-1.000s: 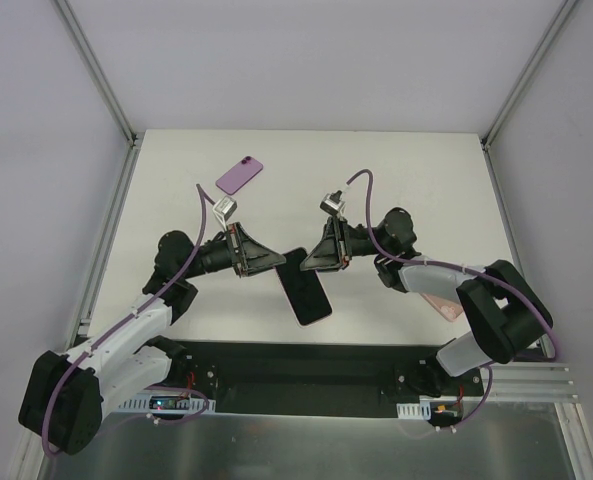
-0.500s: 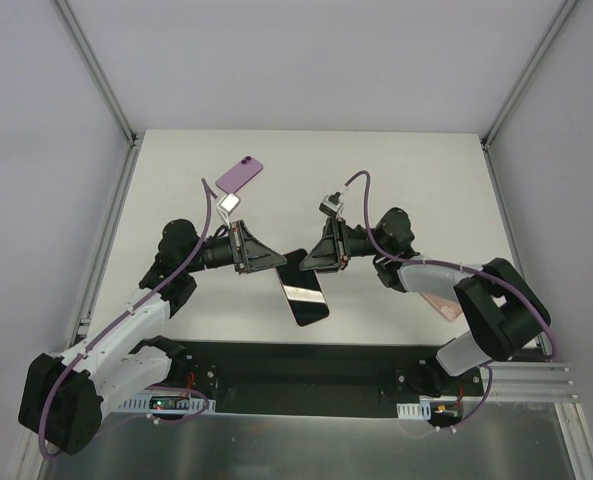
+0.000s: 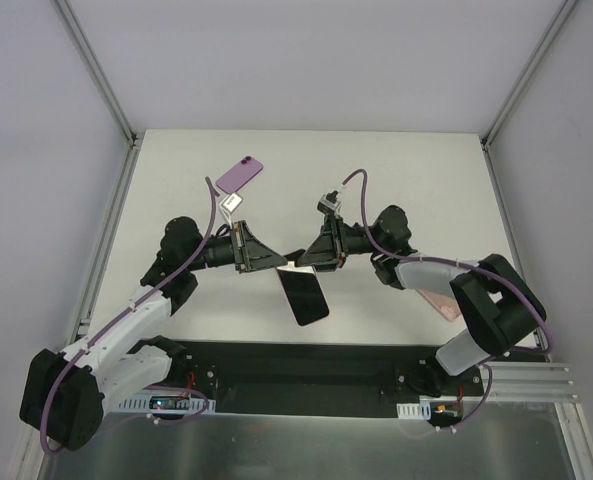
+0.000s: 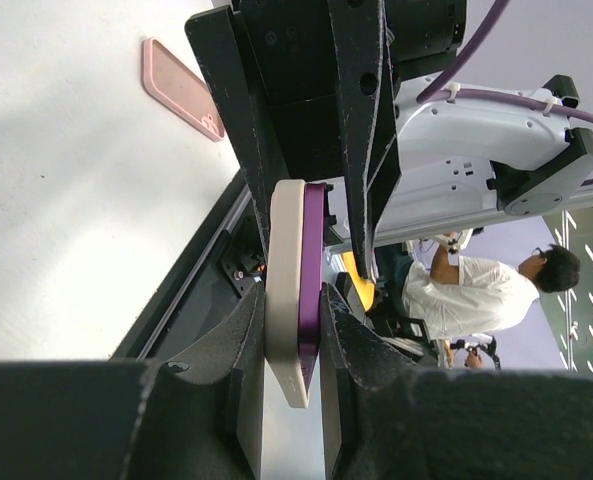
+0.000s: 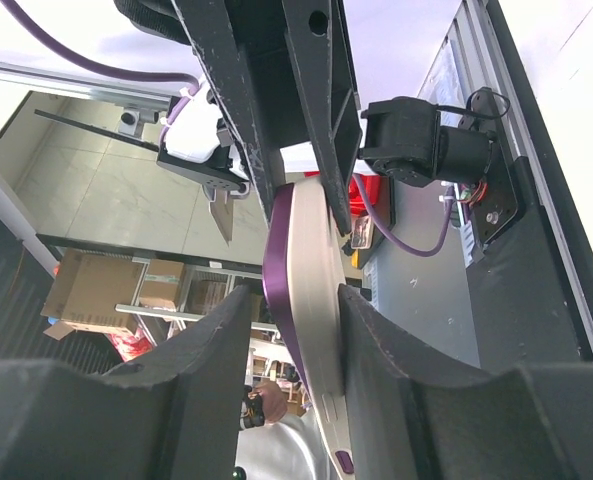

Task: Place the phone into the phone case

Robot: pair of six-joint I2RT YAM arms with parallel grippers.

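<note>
Phone [image 3: 303, 295] up off table [image 3: 406, 180], centre. Clenched at top end by left pincer [image 3: 272, 263] from 9 o'clock; right pincer [image 3: 306, 262] open around it from 3 o'clock. Likely stiff, slick, light, glass-fronted: pinch flat faces, gently. Pink case [image 3: 441, 303] at 4 o'clock.

The right gripper [image 5: 294, 330] is open around the phone [image 5: 306, 270], seen edge-on, while the left gripper [image 5: 302, 196] clamps the same end.

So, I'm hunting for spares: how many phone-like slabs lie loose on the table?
2. A purple one at the far side, left of centre; a pink one near right, partly under the right arm. Others may hide beneath the arms.
</note>
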